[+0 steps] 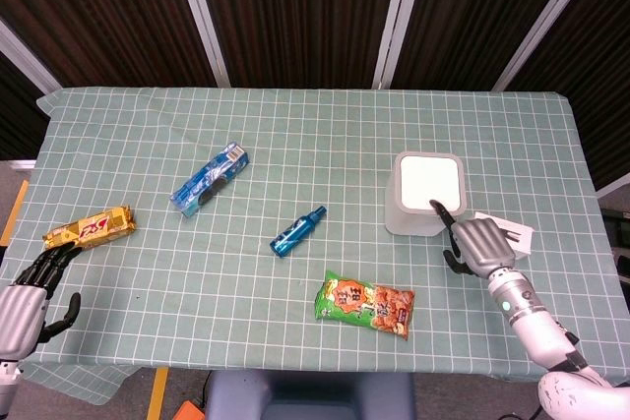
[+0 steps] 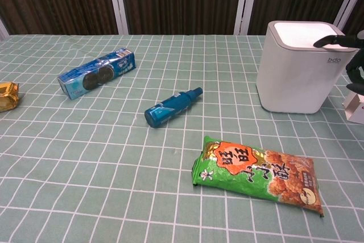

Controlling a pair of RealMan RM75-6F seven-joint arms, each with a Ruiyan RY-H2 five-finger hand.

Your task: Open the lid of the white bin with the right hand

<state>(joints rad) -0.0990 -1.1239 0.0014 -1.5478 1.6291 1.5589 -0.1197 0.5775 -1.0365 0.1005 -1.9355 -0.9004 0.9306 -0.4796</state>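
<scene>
The white bin (image 1: pixel 413 218) stands right of the table's middle, its flat lid (image 1: pixel 430 181) down. My right hand (image 1: pixel 475 243) sits just off the bin's near right corner. One dark finger (image 1: pixel 439 210) reaches out to the lid's front edge; whether it touches is unclear. The chest view has that fingertip (image 2: pixel 327 41) above the lid (image 2: pixel 304 33), near its right front rim, and the rest of the right hand (image 2: pixel 355 61) at the frame's edge. It holds nothing. My left hand (image 1: pixel 25 297) rests open at the table's near left corner.
A green snack bag (image 1: pixel 364 305) lies in front of the bin, and a blue bottle (image 1: pixel 298 230) to its left. Further left are a blue cookie box (image 1: pixel 210 178) and a gold bar (image 1: pixel 89 228). A small white box (image 1: pixel 504 230) sits behind my right hand.
</scene>
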